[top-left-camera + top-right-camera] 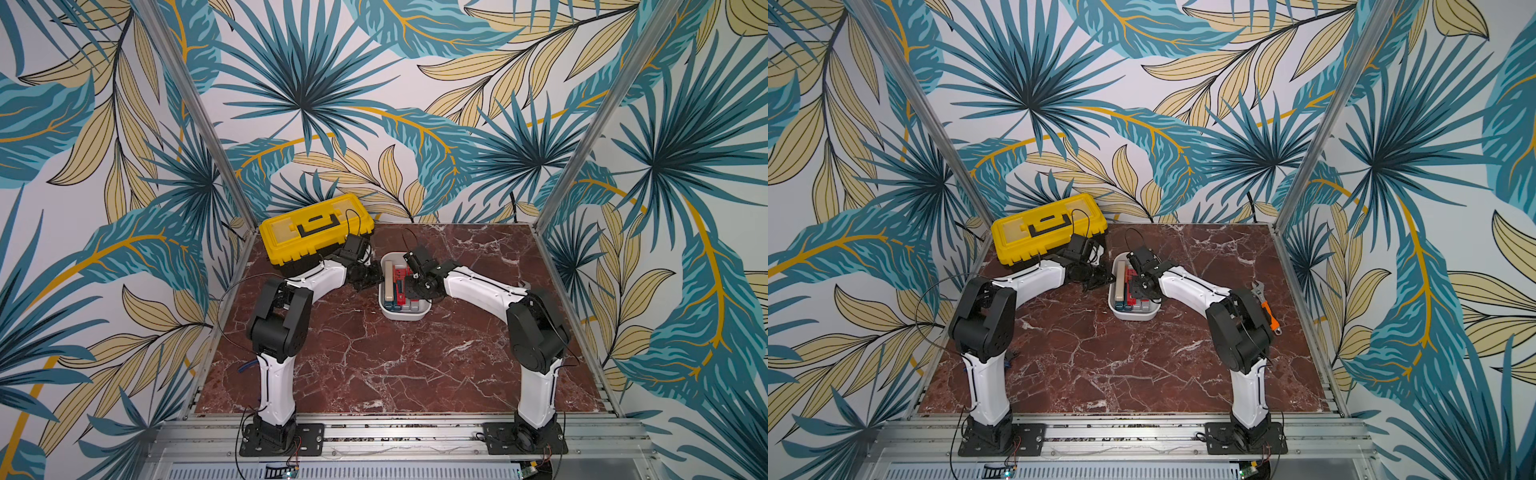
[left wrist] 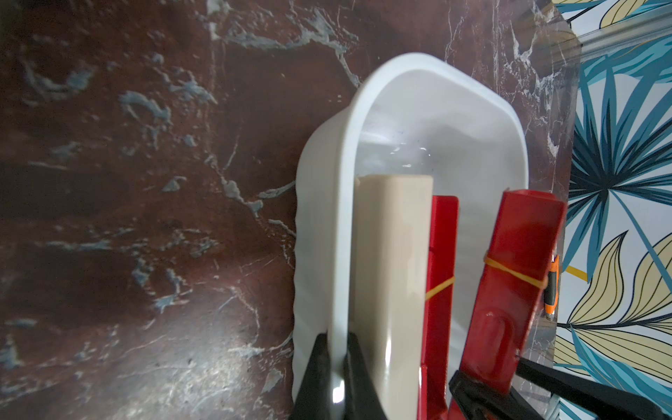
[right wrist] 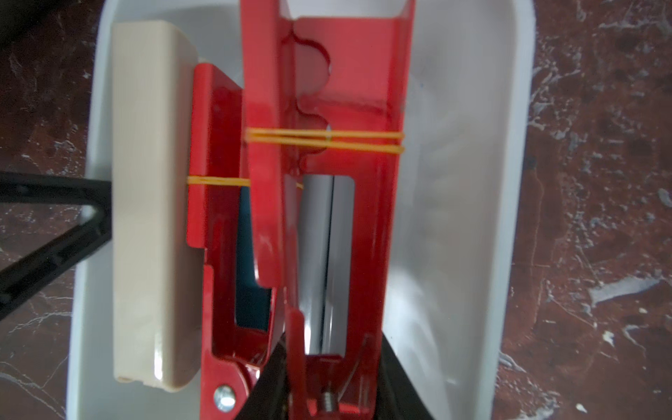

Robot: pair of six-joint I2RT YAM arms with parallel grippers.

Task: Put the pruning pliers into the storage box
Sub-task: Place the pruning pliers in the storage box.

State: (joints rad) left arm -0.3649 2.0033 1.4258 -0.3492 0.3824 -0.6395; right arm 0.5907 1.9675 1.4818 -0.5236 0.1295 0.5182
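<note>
The white storage box point(image 1: 405, 314) point(image 1: 1136, 316) sits mid-table in both top views. My left gripper point(image 2: 338, 378) point(image 1: 374, 276) is shut on the box's left rim point(image 2: 363, 94), one finger inside and one outside. My right gripper point(image 3: 331, 385) point(image 1: 419, 286) is shut on a red pruning pliers piece point(image 3: 349, 91) point(image 2: 509, 272) with cutouts and a yellow rubber band, held inside the box. Beside it in the box lie a beige piece point(image 3: 149, 182) point(image 2: 392, 254), a second red piece point(image 3: 214, 145), a teal piece point(image 3: 251, 291) and grey pieces point(image 3: 323, 254).
A yellow-lidded black toolbox point(image 1: 313, 228) point(image 1: 1048, 226) stands at the back left, just behind the left wrist. An orange-handled silver wrench point(image 1: 1266, 307) lies near the right edge, behind the right arm. Patterned walls close in the red marble table point(image 1: 374, 365).
</note>
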